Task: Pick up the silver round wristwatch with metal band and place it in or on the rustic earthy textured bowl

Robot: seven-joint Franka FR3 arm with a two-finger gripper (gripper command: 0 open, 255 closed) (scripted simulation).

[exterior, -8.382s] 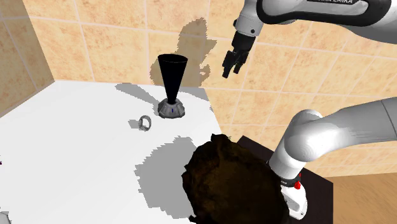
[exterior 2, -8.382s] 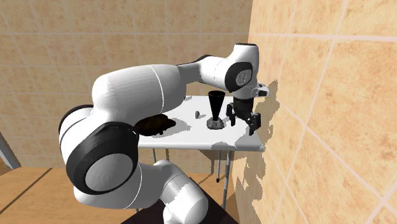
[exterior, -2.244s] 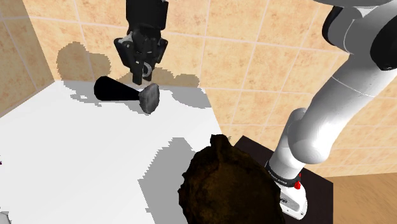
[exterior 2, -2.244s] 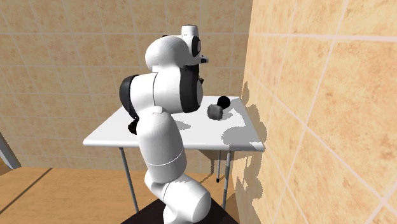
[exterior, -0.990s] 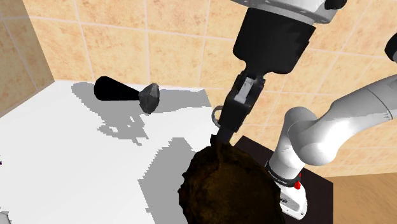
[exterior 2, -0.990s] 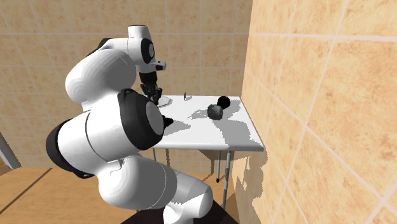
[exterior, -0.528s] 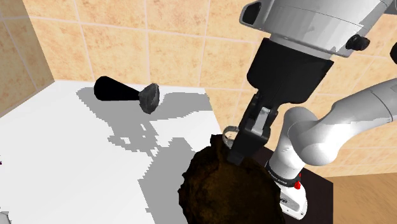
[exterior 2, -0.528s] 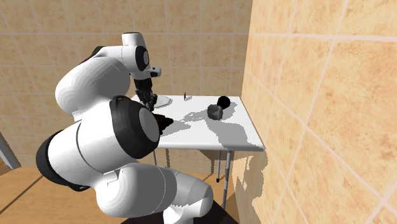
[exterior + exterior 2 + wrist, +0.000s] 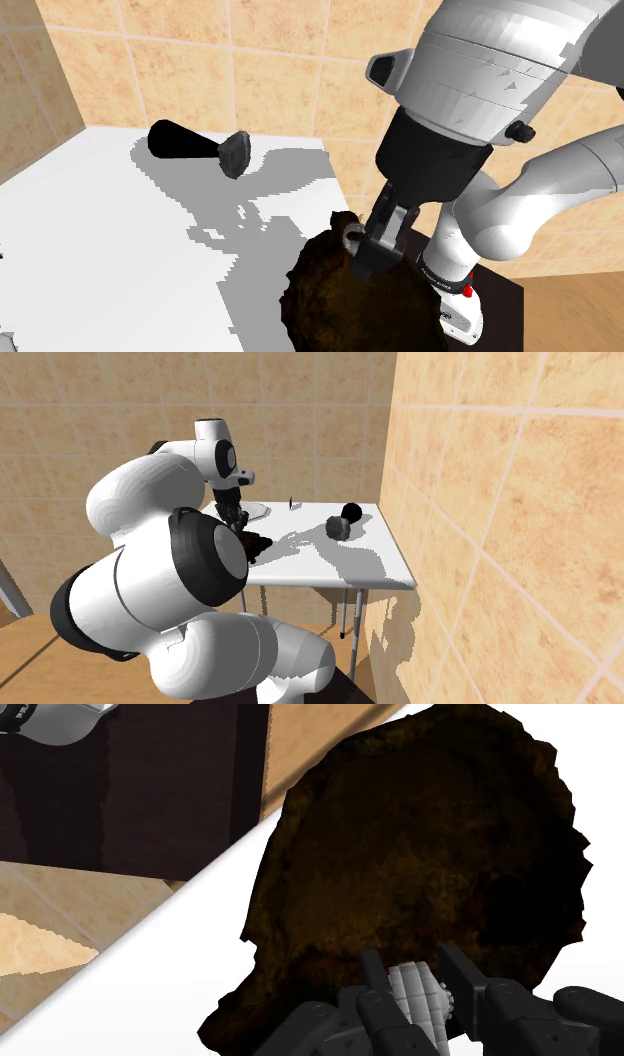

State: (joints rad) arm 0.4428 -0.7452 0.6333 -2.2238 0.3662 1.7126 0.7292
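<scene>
In the shoulder view, my claw (image 9: 366, 252) was closed on the silver wristwatch (image 9: 351, 236) and hung just over the far rim of the dark brown, rough bowl (image 9: 340, 310). I judged it was held there so that a release would drop the watch inside. The bowl sat at the corner of the white worktop (image 9: 110, 240), close to the edge beside the stand (image 9: 505, 295), so there was little room on that side. A black cone-shaped object (image 9: 190, 143) lay on its side well apart, near the wall.

In the second exterior view, the worktop toward the tiled wall was open.

In the wrist view, the fingers (image 9: 378, 972) clasped the watch band above the bowl's hollow.
</scene>
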